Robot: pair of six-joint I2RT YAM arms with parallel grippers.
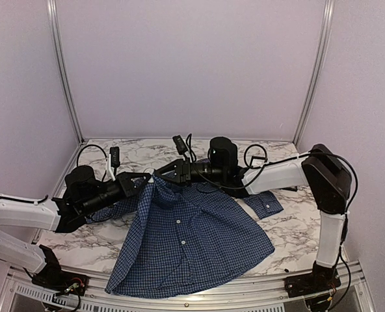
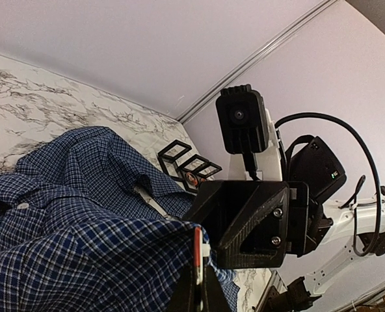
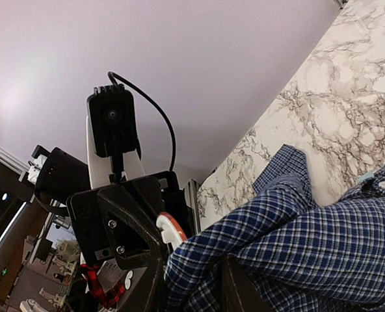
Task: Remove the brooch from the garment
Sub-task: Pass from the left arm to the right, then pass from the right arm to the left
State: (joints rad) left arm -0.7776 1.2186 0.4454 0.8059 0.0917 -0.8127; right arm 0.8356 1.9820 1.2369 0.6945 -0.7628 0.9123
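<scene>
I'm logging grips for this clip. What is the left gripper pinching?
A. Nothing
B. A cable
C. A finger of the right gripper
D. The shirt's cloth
D: in the left wrist view, the left gripper is shut on a raised fold of the checked shirt.

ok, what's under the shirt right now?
The marble table shows only around the shirt. The left gripper pinches a fold at the top and holds it raised, and the right gripper is at the same fold. Anything beneath the cloth is covered.
</scene>
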